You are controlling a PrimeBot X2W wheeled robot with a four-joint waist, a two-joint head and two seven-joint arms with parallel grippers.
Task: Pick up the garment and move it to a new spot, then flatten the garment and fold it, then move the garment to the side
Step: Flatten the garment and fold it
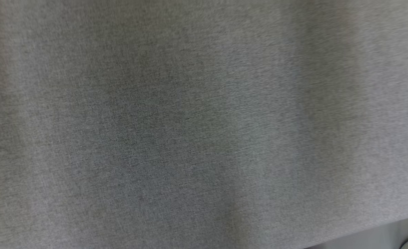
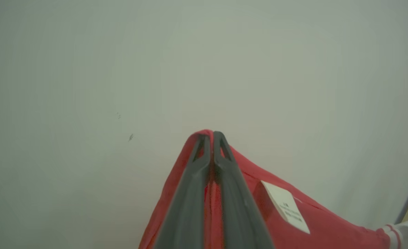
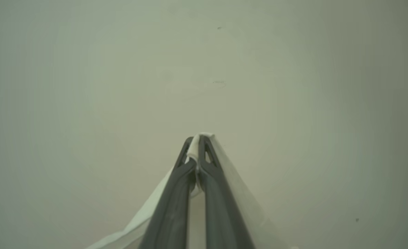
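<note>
**A:** One broad sheet of grey woven cloth (image 1: 204, 124) covers the work surface under the head camera, its weave fine and slightly blurred. At the lower right it ends in a straight edge, with a strip of darker floor (image 1: 380, 240) beyond.

**B:** And behind the fingers?

**A:** In both wrist views, a pale, smooth, matt surface (image 2: 86, 86) marked by a few tiny dark specks.

**B:** Where is the garment?

**A:** In the left wrist view. The garment (image 2: 328, 228) is red, soft and thin. It drapes like a tent over the left gripper (image 2: 211, 135) and falls away toward the lower right. The jaws are pressed together, with a red fold pinched between them up to the tips.

**B:** The other arm?

**A:** The right gripper (image 3: 196, 139) is likewise clamped tight, on a fold of white cloth (image 3: 237, 188). The cloth is thin, looks half sheer, and hangs off both sides. I cannot tell whether it belongs to the red garment.

**B:** Smaller things?

**A:** A white rectangular label (image 2: 285, 207) lies flat on the red, its print too small to read. Past it is a white cuff (image 2: 396, 235) with red stripes.
</note>
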